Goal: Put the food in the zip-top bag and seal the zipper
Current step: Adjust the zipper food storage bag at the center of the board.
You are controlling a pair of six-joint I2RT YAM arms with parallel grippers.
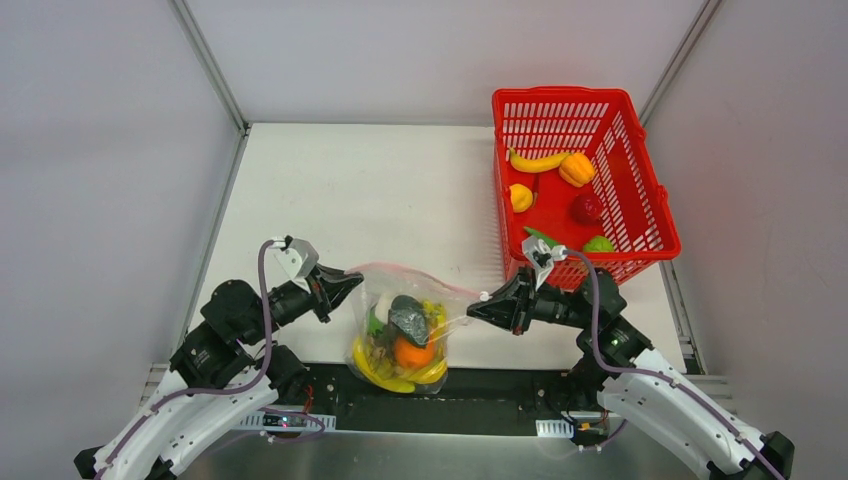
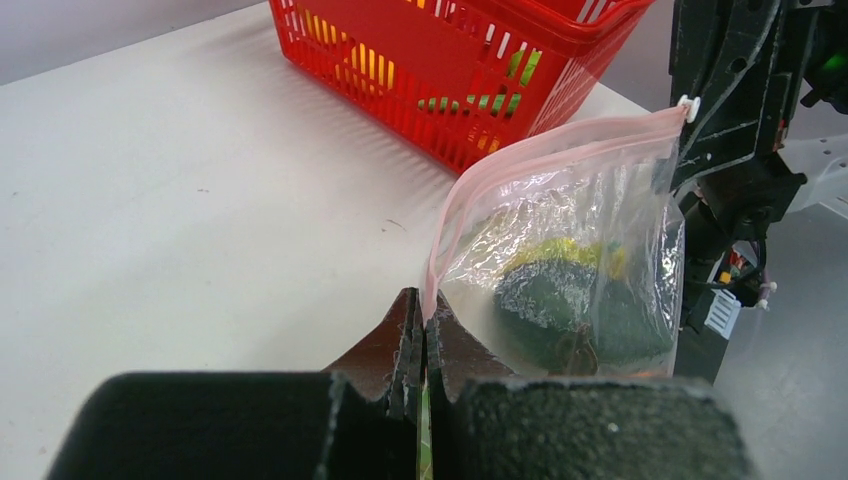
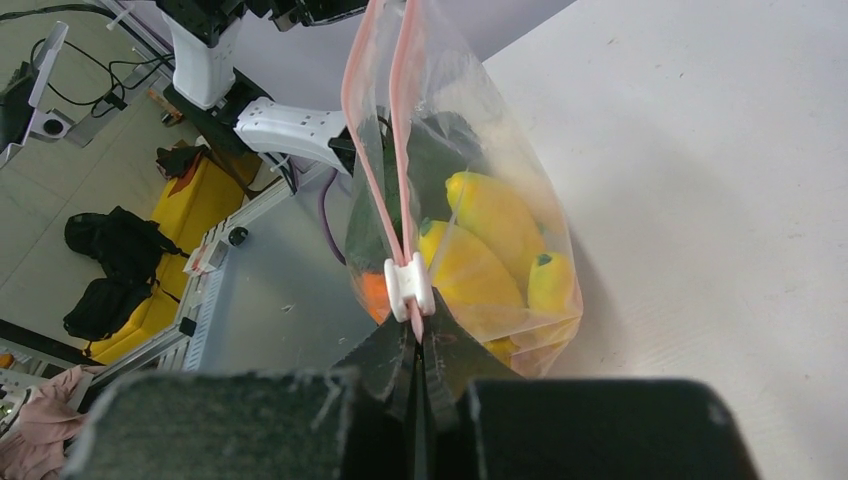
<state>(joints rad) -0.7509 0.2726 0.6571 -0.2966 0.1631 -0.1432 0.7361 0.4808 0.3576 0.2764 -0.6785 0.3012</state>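
At the near edge of the table [image 1: 350, 190] the zip-top bag [image 1: 405, 325] hangs stretched between the two arms, its belly full of the food [image 1: 413, 352]: yellow bananas, an orange and a dark green piece. The left fingers [image 2: 385, 360] are pressed together on one end of the zipper [image 2: 540, 150], and the right fingers [image 3: 455, 350] are clamped on the other end, just under the white slider [image 3: 410, 288]. Beyond the slider the two pink strips stand apart, so I judge the mouth unsealed and closing it to be the step in hand. To do that well, the left side should hold its corner firm and keep the strip taut and straight, while the slider is drawn evenly along the whole length; any slack may let the flimsy film bunch up and jam the track. Farther back on the right, the red basket [image 1: 560, 93] holds a banana [image 1: 537, 162] and other pieces.
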